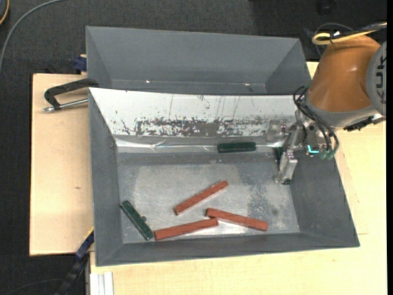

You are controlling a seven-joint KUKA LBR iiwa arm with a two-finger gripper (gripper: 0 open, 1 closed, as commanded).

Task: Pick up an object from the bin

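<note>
My gripper hangs over the right part of the bin floor, close to the right wall, and I see nothing in it. The thing nearest to it is a dark green bar, lying flat along the foot of the back wall to its left. A red-brown bar lies on the floor below and left of the gripper, well apart from it. Another red-brown bar lies at a slant near the middle of the floor.
A third red-brown bar lies along the front wall, and a dark green bar sits slanted in the front left corner. The arm, with its orange cover and cables, comes in over the right rim.
</note>
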